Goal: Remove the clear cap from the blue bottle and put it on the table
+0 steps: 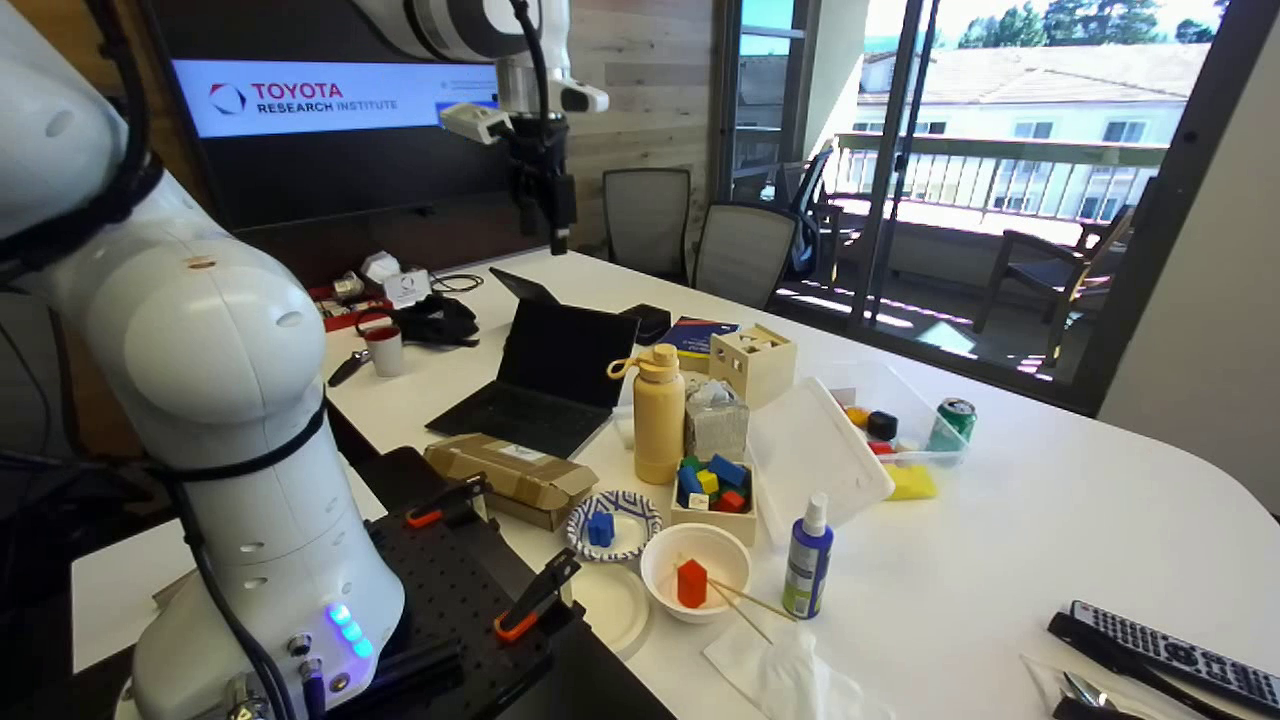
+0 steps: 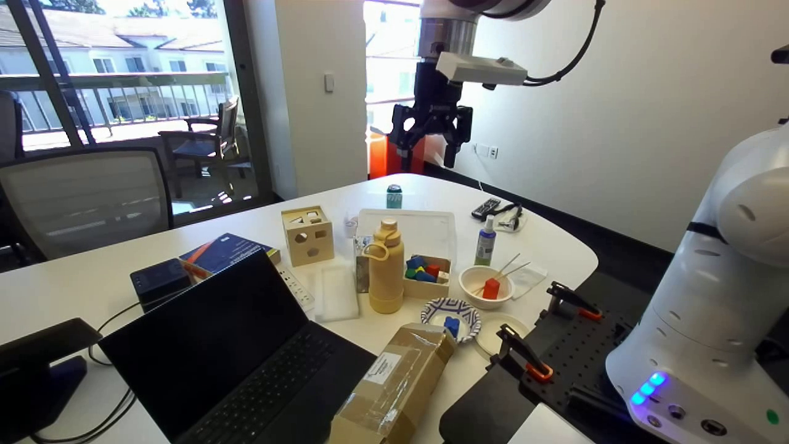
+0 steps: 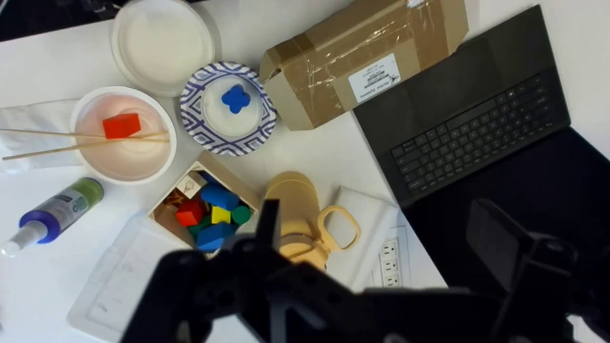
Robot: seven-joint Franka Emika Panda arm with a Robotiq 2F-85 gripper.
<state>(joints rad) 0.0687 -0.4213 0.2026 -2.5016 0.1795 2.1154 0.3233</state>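
The blue bottle stands upright on the white table (image 1: 1000, 560). It shows in both exterior views (image 1: 806, 568) (image 2: 485, 245) and at the left of the wrist view (image 3: 64, 209). The clear cap sits on top of the bottle as a whitish translucent tip, in both exterior views (image 1: 816, 512) (image 2: 489, 222) and the wrist view (image 3: 23, 237). My gripper, in both exterior views (image 1: 556, 238) (image 2: 428, 158), hangs high above the table, apart from the bottle. In the wrist view the gripper (image 3: 383, 231) has its fingers wide apart with nothing held between them.
A tall yellow bottle (image 1: 659, 420), a box of blocks (image 1: 738, 525) and a clear lid (image 1: 815, 455) stand near the blue bottle. A white bowl (image 1: 660, 605) with sticks is beside it. A laptop (image 1: 565, 360) and cardboard box (image 1: 510, 475) lie farther off.
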